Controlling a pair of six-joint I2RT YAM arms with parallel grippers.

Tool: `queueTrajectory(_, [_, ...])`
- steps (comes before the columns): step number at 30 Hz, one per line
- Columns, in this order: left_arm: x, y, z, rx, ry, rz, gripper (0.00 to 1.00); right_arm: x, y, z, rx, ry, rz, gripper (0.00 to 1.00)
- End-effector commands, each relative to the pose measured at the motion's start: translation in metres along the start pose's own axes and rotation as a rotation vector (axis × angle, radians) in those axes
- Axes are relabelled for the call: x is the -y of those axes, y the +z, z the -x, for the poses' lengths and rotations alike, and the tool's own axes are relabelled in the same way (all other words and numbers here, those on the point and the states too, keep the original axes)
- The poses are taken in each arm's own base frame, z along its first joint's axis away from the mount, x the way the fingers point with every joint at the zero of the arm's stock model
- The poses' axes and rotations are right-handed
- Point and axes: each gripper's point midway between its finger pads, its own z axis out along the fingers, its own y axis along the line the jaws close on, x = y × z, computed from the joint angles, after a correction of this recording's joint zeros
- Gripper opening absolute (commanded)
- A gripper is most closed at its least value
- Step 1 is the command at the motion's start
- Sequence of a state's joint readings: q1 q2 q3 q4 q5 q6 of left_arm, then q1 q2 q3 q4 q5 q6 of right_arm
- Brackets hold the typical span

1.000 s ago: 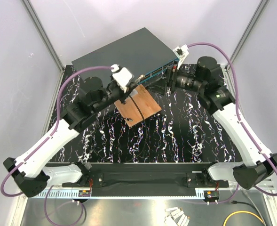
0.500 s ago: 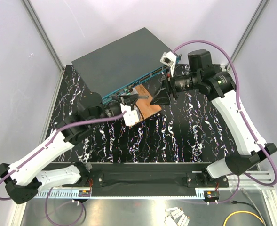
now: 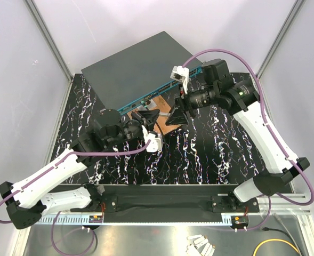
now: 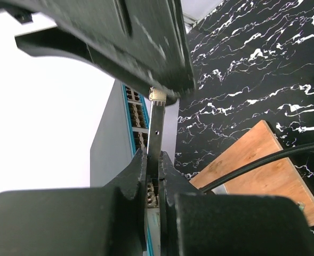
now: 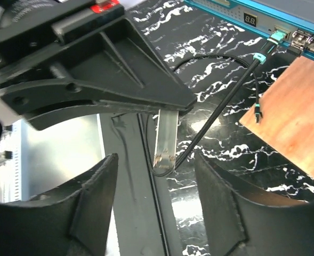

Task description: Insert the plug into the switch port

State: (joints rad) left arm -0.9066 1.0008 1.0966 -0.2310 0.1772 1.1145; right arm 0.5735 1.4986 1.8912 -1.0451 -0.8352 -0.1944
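Observation:
The switch (image 3: 138,64), a flat dark grey box with a teal front edge and a row of ports (image 4: 136,112), lies at the back of the table. My left gripper (image 3: 145,116) is shut on the plug (image 4: 155,128), a slim grey bar with a clear tip, in front of that port row. My right gripper (image 3: 175,114) faces it over the copper-brown board (image 3: 162,125). In the right wrist view the right gripper (image 5: 154,157) stands open with the plug's end (image 5: 166,133) between its fingers, touching neither. A black cable (image 5: 220,101) loops behind the plug's end.
The black cable runs to a teal connector (image 5: 274,37) seated in the switch front (image 5: 236,13). A small teal-tipped end (image 5: 258,112) lies by the copper-brown board (image 5: 295,106). Grey walls and metal frame posts close in the back and sides.
My left arm has swung back from the switch front and turned its wrist, keeping the plug. My right gripper has moved toward the front of the table, and its jaws have narrowed a little.

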Motion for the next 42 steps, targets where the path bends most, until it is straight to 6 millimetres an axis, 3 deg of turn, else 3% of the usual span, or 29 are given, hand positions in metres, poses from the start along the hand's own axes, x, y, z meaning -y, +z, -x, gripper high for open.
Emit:
queueTrajectory(1, [-0.022,-0.008,0.017,0.051,0.042,0.076,0.0,0.003,0.002,0.009,0.006,-0.072,-0.054,0.64])
queueTrajectory(6, [-0.02,-0.007,0.018,0.056,0.042,0.069,0.0,0.007,0.004,0.014,0.01,-0.097,-0.09,0.52])
queueTrajectory(9, [-0.018,-0.007,0.019,0.058,0.044,0.057,0.0,0.007,0.006,0.013,0.001,-0.107,-0.098,0.4])
queueTrajectory(14, [-0.015,-0.006,0.016,0.051,0.039,0.049,0.01,0.006,0.005,0.009,-0.009,-0.13,-0.111,0.0])
queueTrajectory(20, [-0.034,-0.01,0.013,0.015,-0.118,0.149,0.57,0.017,-0.003,0.007,0.022,-0.128,-0.216,0.0])
queueTrajectory(22, [-0.056,-0.019,0.013,-0.001,-0.27,0.246,0.65,0.03,0.0,0.003,0.055,-0.137,-0.277,0.0])
queueTrajectory(23, [-0.064,-0.023,0.013,-0.005,-0.332,0.279,0.7,0.033,-0.011,0.007,0.1,-0.137,-0.347,0.0])
queueTrajectory(24, [-0.075,-0.03,0.007,-0.026,-0.4,0.323,0.72,0.045,-0.007,0.005,0.133,-0.143,-0.382,0.0])
queueTrajectory(25, [-0.087,-0.038,0.013,0.001,-0.542,0.357,0.73,0.051,-0.011,0.005,0.16,-0.14,-0.435,0.0])
queueTrajectory(26, [-0.093,-0.043,0.013,0.007,-0.614,0.373,0.75,0.051,-0.018,0.018,0.23,-0.17,-0.465,0.0])
queueTrajectory(27, [-0.103,-0.053,0.004,-0.011,-0.685,0.411,0.75,0.06,-0.015,0.007,0.225,-0.155,-0.49,0.0])
queueTrajectory(29, [-0.12,-0.068,0.01,0.057,-0.919,0.47,0.76,0.067,-0.021,0.009,0.269,-0.158,-0.545,0.0])
queueTrajectory(30, [-0.125,-0.076,-0.003,0.048,-0.997,0.495,0.77,0.072,-0.016,0.008,0.288,-0.171,-0.551,0.0])
queueTrajectory(31, [-0.129,-0.083,0.0,0.097,-1.141,0.516,0.78,0.074,-0.015,0.007,0.298,-0.18,-0.556,0.0])
queueTrajectory(32, [-0.129,-0.088,-0.005,0.105,-1.207,0.536,0.78,0.075,-0.016,0.014,0.334,-0.205,-0.561,0.0])
queueTrajectory(34, [-0.134,-0.106,-0.02,0.14,-1.388,0.602,0.79,0.085,-0.011,0.007,0.33,-0.203,-0.591,0.0])
queueTrajectory(39, [-0.111,-0.136,-0.075,0.125,-1.689,0.754,0.83,0.095,0.003,0.012,0.358,-0.229,-0.619,0.0])
queueTrajectory(42, [-0.095,-0.144,-0.095,0.143,-1.834,0.792,0.84,0.09,0.019,0.014,0.355,-0.289,-0.601,0.0])
